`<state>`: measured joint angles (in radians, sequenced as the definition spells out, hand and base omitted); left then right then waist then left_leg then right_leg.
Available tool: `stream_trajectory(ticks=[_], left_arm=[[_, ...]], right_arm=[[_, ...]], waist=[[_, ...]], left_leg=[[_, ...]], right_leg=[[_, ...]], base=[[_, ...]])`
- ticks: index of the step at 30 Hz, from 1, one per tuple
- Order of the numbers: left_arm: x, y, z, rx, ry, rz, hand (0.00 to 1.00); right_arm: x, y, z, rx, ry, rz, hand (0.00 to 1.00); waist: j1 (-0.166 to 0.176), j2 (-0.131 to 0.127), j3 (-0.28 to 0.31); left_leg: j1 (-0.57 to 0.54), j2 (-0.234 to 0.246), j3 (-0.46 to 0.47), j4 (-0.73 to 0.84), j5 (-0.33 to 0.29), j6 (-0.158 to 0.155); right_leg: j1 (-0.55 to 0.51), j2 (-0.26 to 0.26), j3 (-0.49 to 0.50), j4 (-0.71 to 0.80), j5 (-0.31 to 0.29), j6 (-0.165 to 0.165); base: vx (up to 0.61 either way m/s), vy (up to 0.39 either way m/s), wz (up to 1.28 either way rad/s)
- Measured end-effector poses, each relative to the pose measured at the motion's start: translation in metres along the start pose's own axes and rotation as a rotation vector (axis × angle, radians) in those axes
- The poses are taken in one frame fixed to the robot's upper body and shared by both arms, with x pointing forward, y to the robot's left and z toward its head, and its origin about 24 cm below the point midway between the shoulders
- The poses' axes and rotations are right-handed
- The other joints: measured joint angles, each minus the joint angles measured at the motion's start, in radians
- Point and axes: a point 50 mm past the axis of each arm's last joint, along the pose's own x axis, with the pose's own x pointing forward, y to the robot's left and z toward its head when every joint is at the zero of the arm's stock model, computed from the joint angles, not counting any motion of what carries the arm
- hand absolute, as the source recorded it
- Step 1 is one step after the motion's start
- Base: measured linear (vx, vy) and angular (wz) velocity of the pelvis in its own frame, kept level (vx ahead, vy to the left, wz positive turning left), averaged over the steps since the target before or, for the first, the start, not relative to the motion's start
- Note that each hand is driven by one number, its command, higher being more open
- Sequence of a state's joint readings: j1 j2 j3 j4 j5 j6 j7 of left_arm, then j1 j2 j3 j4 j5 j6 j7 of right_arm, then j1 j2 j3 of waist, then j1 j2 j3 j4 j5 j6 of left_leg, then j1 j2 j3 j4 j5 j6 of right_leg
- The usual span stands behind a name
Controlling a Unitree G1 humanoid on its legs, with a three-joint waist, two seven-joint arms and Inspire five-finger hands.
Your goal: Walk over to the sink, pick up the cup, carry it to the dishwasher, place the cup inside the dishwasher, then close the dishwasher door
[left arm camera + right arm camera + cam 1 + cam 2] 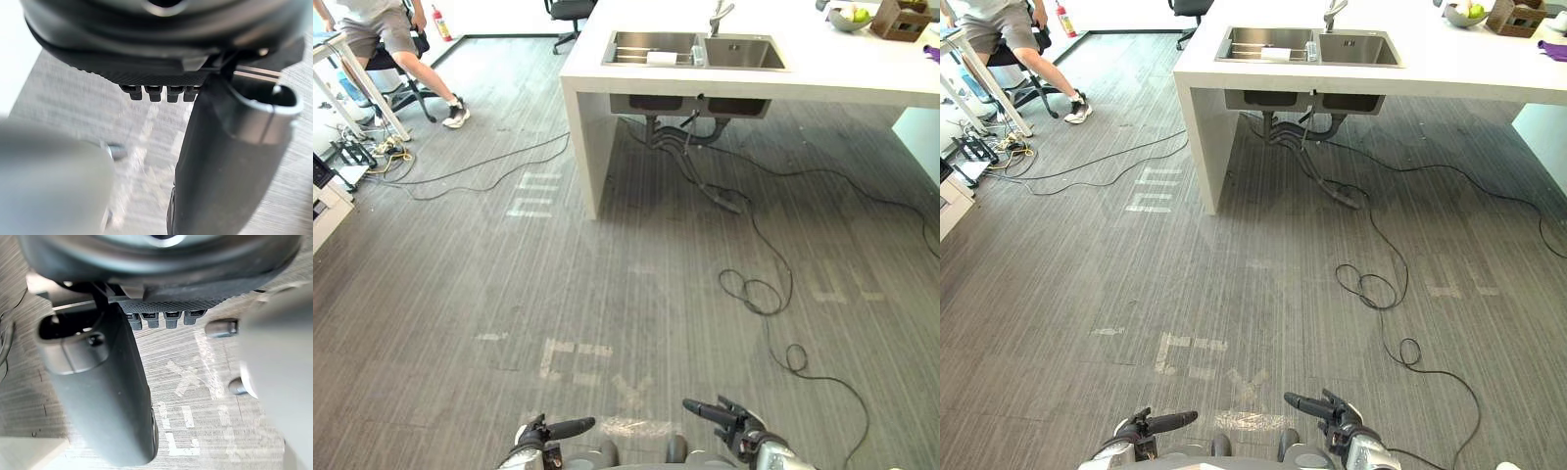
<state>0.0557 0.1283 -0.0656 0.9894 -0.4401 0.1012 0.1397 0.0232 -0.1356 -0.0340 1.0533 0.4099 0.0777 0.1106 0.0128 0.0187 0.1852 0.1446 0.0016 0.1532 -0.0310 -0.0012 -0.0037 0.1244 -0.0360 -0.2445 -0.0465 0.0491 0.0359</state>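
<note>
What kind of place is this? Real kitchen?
Probably a mock kitchen in an office or lab: a white counter island with a steel double sink stands on grey carpet marked with pale tape, and a person sits on a black office chair.

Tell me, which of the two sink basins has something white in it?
The left basin, nearer the corner of the counter: a white object sits at its near side. The right basin, below the tap, shows none.

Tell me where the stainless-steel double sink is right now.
The stainless-steel double sink shows top centre in the left eye view, set into the white counter near its left end, just in front of the metal faucet.
</note>
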Motion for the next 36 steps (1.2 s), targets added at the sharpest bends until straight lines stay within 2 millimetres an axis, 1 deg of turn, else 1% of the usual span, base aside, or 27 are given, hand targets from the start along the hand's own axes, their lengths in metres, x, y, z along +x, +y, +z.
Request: stream_trajectory(ticks=[4,8,11,13,14,16,17,18,19,20,21,22,23,24,25,26,27,28,29,30,31,32,33,34,35,36], left_arm=[[-0.001,0.001,-0.004,-0.059,-0.006,-0.021,1.0],[-0.001,0.003,-0.005,-0.075,-0.005,-0.039,1.0],[-0.001,0.002,-0.004,-0.079,-0.007,-0.057,1.0],[-0.001,0.001,-0.004,-0.076,-0.006,-0.06,1.0],[-0.001,0.001,-0.003,-0.076,-0.009,-0.061,1.0],[0.0,0.001,0.002,-0.075,-0.017,-0.071,1.0],[0.001,0.002,0.005,-0.048,-0.018,-0.081,1.0],[0.001,0.0,0.005,-0.042,-0.013,-0.086,1.0],[0.001,0.003,0.007,-0.036,-0.007,-0.081,1.0],[0.001,0.005,0.009,-0.039,-0.005,-0.081,1.0],[0.001,0.005,0.012,-0.036,-0.012,-0.083,1.0],[0.001,0.005,0.018,-0.051,-0.023,-0.088,1.0],[0.0,-0.001,0.024,-0.078,-0.036,-0.104,1.0],[0.0,-0.003,0.028,-0.092,-0.041,-0.111,1.0],[-0.001,-0.008,0.035,-0.108,-0.045,-0.128,1.0],[0.0,-0.014,0.041,-0.109,-0.04,-0.145,1.0],[-0.001,-0.016,0.043,-0.103,-0.039,-0.152,1.0],[-0.001,-0.018,0.046,-0.087,-0.039,-0.164,1.0],[-0.001,-0.02,0.046,-0.084,-0.038,-0.168,1.0],[-0.001,-0.021,0.047,-0.082,-0.035,-0.17,1.0],[-0.002,-0.025,0.047,-0.086,-0.026,-0.181,1.0],[-0.002,-0.027,0.046,-0.09,-0.019,-0.187,1.0],[-0.002,-0.029,0.04,-0.102,-0.004,-0.19,1.0],[-0.002,-0.03,0.029,-0.118,0.025,-0.187,1.0],[-0.001,-0.031,0.027,-0.127,0.033,-0.186,1.0],[-0.001,-0.033,0.025,-0.138,0.024,-0.189,1.0]], right_arm=[[-0.001,-0.001,-0.003,0.012,0.004,-0.005,1.0],[-0.001,-0.001,-0.004,0.015,0.006,-0.004,1.0],[-0.001,-0.001,-0.003,0.014,0.004,-0.005,1.0],[-0.001,-0.002,-0.003,0.02,0.004,-0.009,1.0],[-0.001,-0.002,-0.003,0.027,0.002,-0.012,1.0],[-0.001,-0.003,-0.001,0.048,-0.008,-0.017,1.0],[0.0,-0.002,0.002,0.052,-0.018,-0.017,1.0],[0.001,-0.001,0.006,0.057,-0.029,-0.017,1.0],[0.002,-0.001,0.016,0.073,-0.053,-0.014,1.0],[0.002,0.0,0.022,0.097,-0.069,-0.009,1.0],[0.003,0.002,0.026,0.103,-0.079,-0.004,1.0],[0.005,0.008,0.035,0.12,-0.099,0.012,1.0],[0.005,0.012,0.043,0.126,-0.12,0.028,1.0],[0.005,0.015,0.047,0.134,-0.128,0.037,1.0],[0.005,0.019,0.052,0.149,-0.14,0.058,1.0],[0.005,0.021,0.055,0.152,-0.139,0.073,1.0],[0.005,0.022,0.054,0.152,-0.133,0.08,1.0],[0.004,0.021,0.05,0.155,-0.115,0.088,1.0],[0.004,0.021,0.05,0.156,-0.117,0.091,1.0],[0.004,0.02,0.051,0.16,-0.117,0.093,1.0],[0.002,0.017,0.053,0.168,-0.127,0.092,1.0],[0.002,0.016,0.054,0.178,-0.132,0.091,1.0],[0.001,0.013,0.053,0.187,-0.133,0.085,1.0],[-0.001,0.006,0.053,0.199,-0.128,0.067,1.0],[0.0,0.003,0.053,0.207,-0.123,0.057,1.0],[-0.001,-0.002,0.05,0.214,-0.111,0.04,1.0]], waist=[[0.006,-0.002,-0.005],[0.006,-0.007,-0.007],[0.006,-0.01,-0.008],[0.005,-0.016,-0.011],[0.005,-0.014,-0.013],[0.003,-0.023,-0.015],[0.002,-0.034,-0.013],[0.002,-0.04,-0.011],[0.0,-0.054,-0.005],[0.001,-0.065,-0.001],[0.006,-0.072,0.002],[0.012,-0.072,0.015],[0.012,-0.069,0.025],[0.013,-0.067,0.027],[0.014,-0.058,0.033],[0.013,-0.048,0.038],[0.009,-0.045,0.041],[-0.001,-0.044,0.042],[-0.003,-0.046,0.044],[-0.011,-0.05,0.048],[-0.02,-0.039,0.053],[-0.026,-0.026,0.051],[-0.026,-0.004,0.039],[-0.025,0.021,0.02],[-0.025,0.026,0.019],[-0.032,0.039,0.016]], left_leg=[[0.011,0.0,0.029,0.001,-0.008,0.011],[0.012,-0.001,0.046,0.015,-0.019,0.021],[-0.005,0.001,0.045,0.083,-0.063,0.026],[-0.032,0.003,0.04,0.168,-0.112,0.032],[-0.037,0.003,0.038,0.185,-0.123,0.035],[-0.062,-0.004,0.022,0.253,-0.171,0.048],[-0.065,-0.009,0.019,0.28,-0.198,0.061],[-0.065,-0.01,0.019,0.296,-0.209,0.066],[-0.064,-0.012,0.018,0.349,-0.238,0.077],[-0.066,-0.011,0.016,0.42,-0.282,0.074],[-0.066,-0.009,0.017,0.448,-0.297,0.062],[-0.063,-0.008,0.018,0.48,-0.323,0.06],[-0.053,-0.004,0.019,0.49,-0.337,0.058],[-0.049,0.0,0.019,0.488,-0.34,0.056],[-0.042,0.017,0.015,0.478,-0.346,0.05],[-0.026,0.03,0.01,0.458,-0.355,0.048],[-0.017,0.037,0.006,0.451,-0.357,0.039],[-0.006,0.045,-0.01,0.45,-0.365,0.011],[0.003,0.046,-0.015,0.452,-0.377,0.001],[0.025,0.05,-0.033,0.461,-0.409,-0.016],[0.053,0.069,-0.055,0.448,-0.434,-0.027],[0.065,0.082,-0.063,0.429,-0.439,-0.032],[0.087,0.105,-0.064,0.386,-0.439,-0.032],[0.072,0.132,-0.065,0.438,-0.415,-0.039],[0.034,0.143,-0.063,0.515,-0.392,-0.027],[-0.051,0.175,-0.059,0.687,-0.314,-0.052]], right_leg=[[-0.007,0.0,0.027,0.018,-0.01,-0.005],[-0.022,-0.007,0.034,0.049,-0.026,-0.011],[-0.035,-0.021,0.026,0.111,-0.064,-0.008],[-0.058,-0.039,0.02,0.196,-0.114,0.001],[-0.061,-0.044,0.018,0.216,-0.125,0.004],[-0.096,-0.072,0.007,0.324,-0.182,0.033],[-0.13,-0.096,-0.001,0.43,-0.213,0.046],[-0.165,-0.117,-0.003,0.532,-0.233,0.038],[-0.241,-0.169,-0.009,0.811,-0.242,0.008],[-0.282,-0.216,-0.014,0.984,-0.175,-0.035],[-0.292,-0.232,-0.025,1.027,-0.157,-0.039],[-0.338,-0.262,-0.028,1.121,-0.101,-0.062],[-0.399,-0.268,-0.017,1.189,-0.074,-0.052],[-0.419,-0.265,-0.014,1.175,-0.119,-0.039],[-0.439,-0.238,-0.014,1.042,-0.175,-0.025],[-0.435,-0.199,-0.012,0.806,-0.178,-0.004],[-0.426,-0.18,-0.004,0.68,-0.165,0.014],[-0.405,-0.156,0.016,0.469,-0.125,0.049],[-0.401,-0.153,0.027,0.406,-0.106,0.06],[-0.39,-0.151,0.037,0.353,-0.059,0.064],[-0.382,-0.136,0.035,0.388,-0.007,0.049],[-0.391,-0.121,0.034,0.418,-0.009,0.045],[-0.408,-0.097,0.027,0.456,-0.032,0.009],[-0.421,-0.074,0.008,0.488,-0.076,-0.053],[-0.422,-0.07,0.007,0.499,-0.093,-0.058],[-0.397,-0.062,-0.011,0.493,-0.111,-0.063]], base=[[-0.03,0.029,-0.18],[-0.02,0.033,-0.15],[0.01,0.038,0.02],[0.03,0.051,0.08],[0.05,0.051,0.13],[0.06,0.052,0.18],[0.05,0.043,0.14],[0.06,0.018,0.12],[0.09,0.002,0.07],[0.12,-0.009,0.03],[0.13,-0.023,-0.07],[0.14,-0.047,-0.11],[0.09,-0.046,-0.09],[0.11,-0.059,-0.04],[0.16,-0.105,0.02],[0.21,-0.132,0.06],[0.26,-0.175,0.22],[0.22,-0.144,0.25],[0.32,-0.221,0.35],[0.37,-0.265,0.37],[0.38,-0.282,0.43],[0.4,-0.304,0.34],[0.54,-0.314,0.15],[0.54,-0.317,0.0],[0.56,-0.296,0.05],[0.47,-0.257,0.24]])
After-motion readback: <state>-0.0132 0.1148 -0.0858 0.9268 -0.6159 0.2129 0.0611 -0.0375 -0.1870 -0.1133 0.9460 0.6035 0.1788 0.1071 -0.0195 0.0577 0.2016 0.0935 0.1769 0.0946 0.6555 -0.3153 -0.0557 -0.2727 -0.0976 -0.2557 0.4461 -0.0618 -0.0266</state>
